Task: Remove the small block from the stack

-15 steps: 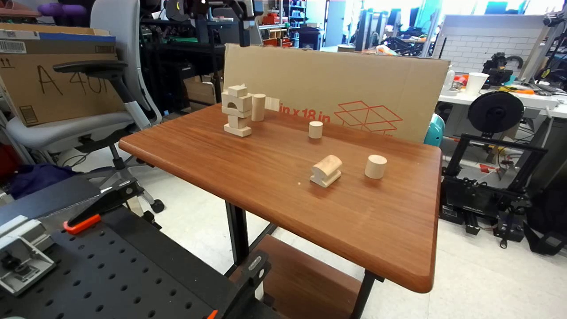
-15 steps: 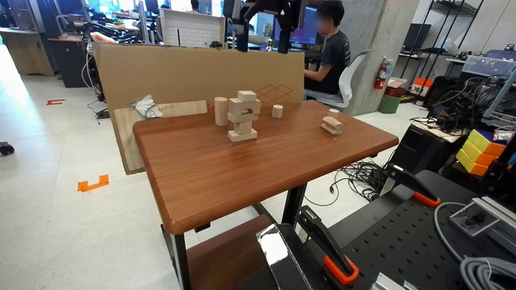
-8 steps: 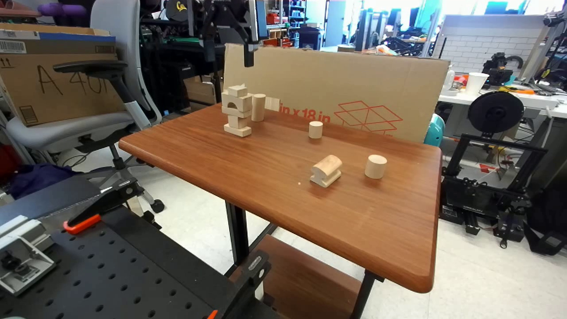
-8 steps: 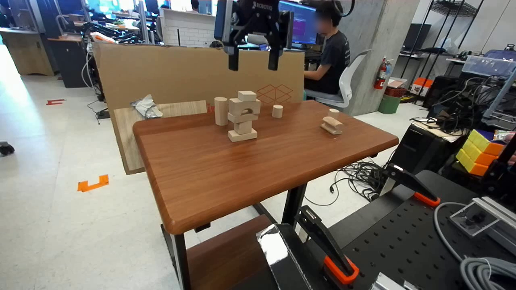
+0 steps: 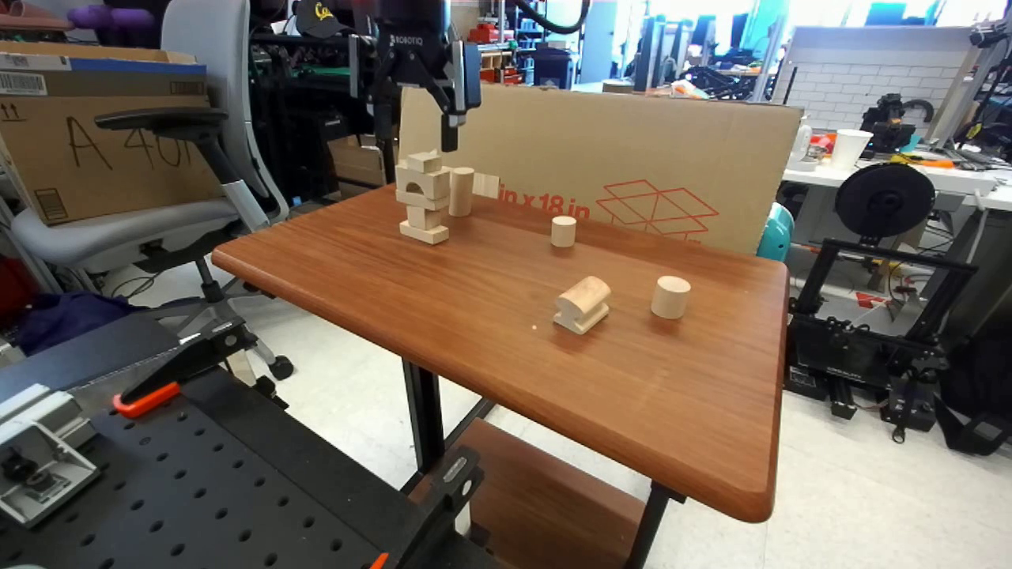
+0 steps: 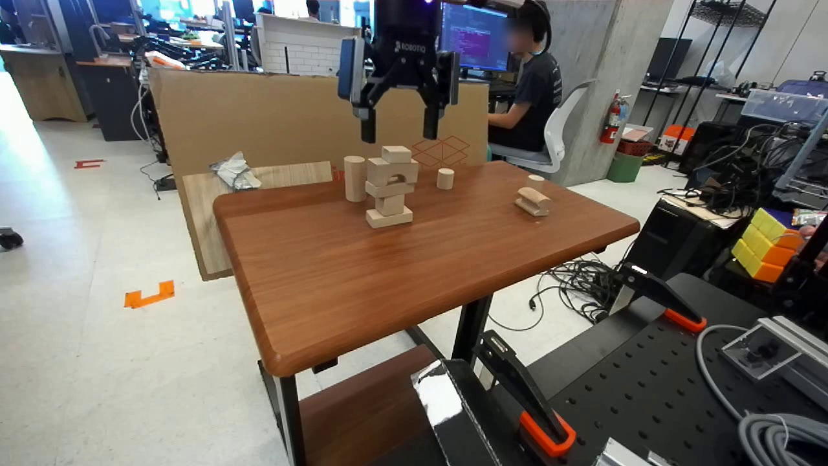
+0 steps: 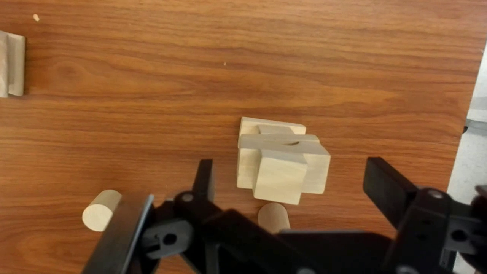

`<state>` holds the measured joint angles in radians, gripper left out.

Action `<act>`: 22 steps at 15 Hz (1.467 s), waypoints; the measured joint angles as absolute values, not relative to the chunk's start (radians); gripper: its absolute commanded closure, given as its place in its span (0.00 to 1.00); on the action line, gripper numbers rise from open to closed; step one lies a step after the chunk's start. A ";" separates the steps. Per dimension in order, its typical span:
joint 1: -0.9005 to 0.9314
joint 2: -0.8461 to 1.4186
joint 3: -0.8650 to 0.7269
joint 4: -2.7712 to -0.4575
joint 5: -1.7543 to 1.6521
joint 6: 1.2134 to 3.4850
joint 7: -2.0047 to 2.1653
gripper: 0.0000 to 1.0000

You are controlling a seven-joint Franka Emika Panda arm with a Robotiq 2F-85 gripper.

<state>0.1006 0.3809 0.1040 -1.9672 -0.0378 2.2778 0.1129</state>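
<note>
The small block [image 5: 424,163] is pale wood and lies on top of the stack [image 5: 424,215]. In an exterior view, the small block [image 6: 396,154] rests on the arch block of the stack [image 6: 389,205]. The gripper [image 5: 417,141] is open and empty, pointing down above the stack. In an exterior view, the gripper [image 6: 399,134] has its fingertips slightly higher than the small block, apart from it. In the wrist view, the gripper [image 7: 290,167] has one finger on each side of the small block [image 7: 279,180], touching nothing.
A tall wooden cylinder [image 6: 354,179] stands close behind the stack. Short cylinders [image 5: 563,232] [image 5: 670,297] and a two-piece block [image 5: 583,304] stand elsewhere on the brown table [image 5: 474,284]. A cardboard sheet [image 5: 601,142] rises behind the table's far edge.
The gripper has come down from high above toward the stack, its fingers staying open. The blocks have not moved.
</note>
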 measured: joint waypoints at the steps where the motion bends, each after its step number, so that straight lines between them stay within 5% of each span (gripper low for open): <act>1: 0.102 0.390 0.103 -1.960 -0.038 2.278 0.115 0.00; 2: 0.104 0.398 0.101 -1.953 -0.038 2.277 0.117 0.00; 3: 0.106 0.405 0.099 -1.946 -0.038 2.277 0.120 0.25; 12: 0.114 0.428 0.095 -1.906 -0.038 2.264 0.122 0.88; 22: 0.113 0.400 0.090 -1.867 -0.010 2.164 0.180 0.92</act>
<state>0.1135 0.4003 0.0896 -1.8674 -0.0100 2.1644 0.1801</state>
